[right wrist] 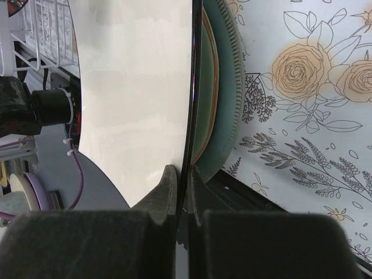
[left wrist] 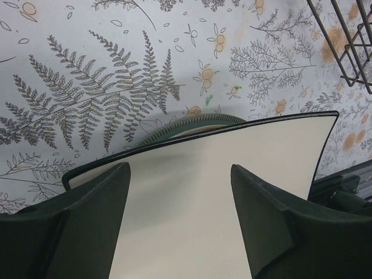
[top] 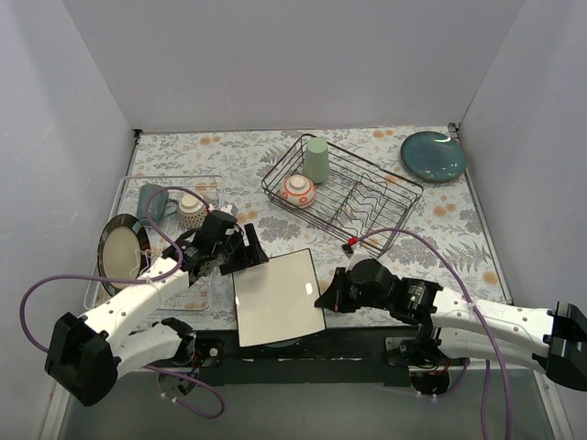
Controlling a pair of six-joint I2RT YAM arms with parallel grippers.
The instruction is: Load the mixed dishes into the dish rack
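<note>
The large white square plate [top: 278, 298] is held up in the air at the table's near edge, above a round green plate [left wrist: 192, 123] whose rim shows beneath it [right wrist: 225, 99]. My right gripper [top: 323, 301] is shut on the white plate's right edge, one finger above and one below [right wrist: 184, 174]. My left gripper [top: 249, 255] is open over the plate's far-left corner, its fingers spread above the white surface [left wrist: 180, 192] and holding nothing. The black wire dish rack [top: 385, 197] stands behind and holds a pale green cup [top: 316, 160] and a red-orange bowl [top: 298, 191].
A pale wire tray [top: 124, 197] on the left holds a teal mug [top: 151, 202], a patterned cup [top: 191, 211] and a dark-rimmed plate [top: 119, 249]. A dark teal plate [top: 433, 156] lies at the back right. Walls enclose three sides.
</note>
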